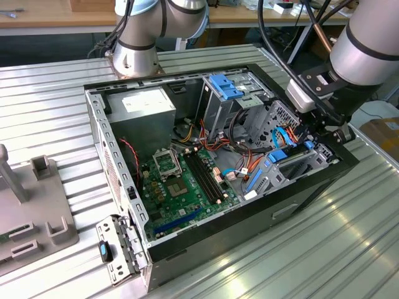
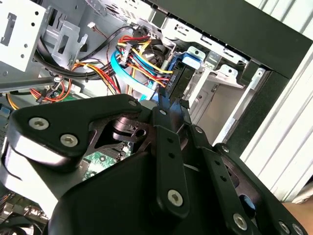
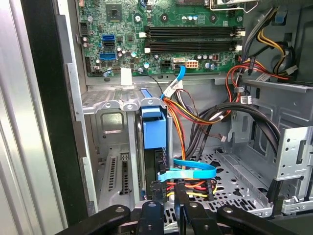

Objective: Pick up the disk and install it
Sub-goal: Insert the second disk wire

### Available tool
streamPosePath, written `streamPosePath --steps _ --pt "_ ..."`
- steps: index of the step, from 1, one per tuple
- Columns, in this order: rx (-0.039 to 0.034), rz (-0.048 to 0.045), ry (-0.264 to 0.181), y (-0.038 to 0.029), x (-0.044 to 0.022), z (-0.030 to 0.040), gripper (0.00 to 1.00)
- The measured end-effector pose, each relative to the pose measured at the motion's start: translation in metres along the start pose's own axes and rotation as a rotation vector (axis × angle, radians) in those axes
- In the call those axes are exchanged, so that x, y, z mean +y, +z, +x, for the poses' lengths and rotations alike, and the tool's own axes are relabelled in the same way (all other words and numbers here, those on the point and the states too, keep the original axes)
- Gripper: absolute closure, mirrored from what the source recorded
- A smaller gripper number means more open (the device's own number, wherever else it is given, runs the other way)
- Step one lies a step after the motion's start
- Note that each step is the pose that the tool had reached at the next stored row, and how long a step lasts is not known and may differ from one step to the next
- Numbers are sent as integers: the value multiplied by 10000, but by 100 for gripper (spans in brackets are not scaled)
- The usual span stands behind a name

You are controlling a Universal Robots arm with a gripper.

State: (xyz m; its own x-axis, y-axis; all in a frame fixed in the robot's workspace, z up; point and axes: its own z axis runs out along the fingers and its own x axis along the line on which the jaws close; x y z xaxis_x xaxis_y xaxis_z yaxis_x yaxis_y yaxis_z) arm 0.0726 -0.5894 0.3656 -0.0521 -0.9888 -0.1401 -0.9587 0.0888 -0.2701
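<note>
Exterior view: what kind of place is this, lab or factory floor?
Probably a robotics lab or test workcell. An opened desktop computer case lies on a ribbed metal table, the robot arm's base is mounted beside it, and wooden workbenches with clutter stand behind.

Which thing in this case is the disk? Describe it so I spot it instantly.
In the open computer case, go to the grey drive cage at the exterior view's right end. The disk stands on edge in its slot: a dark slab in a bright blue frame, unlike the thin flat blue cable beside it.
</note>
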Motion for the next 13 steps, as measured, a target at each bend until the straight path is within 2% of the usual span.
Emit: streamPosePath --steps 2,3,4,6,7,8,9,10,11,12,13 --pt "26 -111 59 0 -3 0 76" --pt "41 -212 93 1 -3 0 76" --pt "74 -435 154 2 -6 -2 76" --pt "108 -702 212 3 -8 -3 76" --pt "141 -969 260 4 -10 -5 76" --pt "176 -1275 308 4 -12 -6 76" --pt "215 -1633 367 4 -14 -6 76" --pt "234 -1822 396 5 -14 -6 76" --pt "250 -1972 420 5 -15 -7 76" --pt "274 -2204 452 7 -21 -7 76" --pt "278 -2271 461 8 -25 -8 76"
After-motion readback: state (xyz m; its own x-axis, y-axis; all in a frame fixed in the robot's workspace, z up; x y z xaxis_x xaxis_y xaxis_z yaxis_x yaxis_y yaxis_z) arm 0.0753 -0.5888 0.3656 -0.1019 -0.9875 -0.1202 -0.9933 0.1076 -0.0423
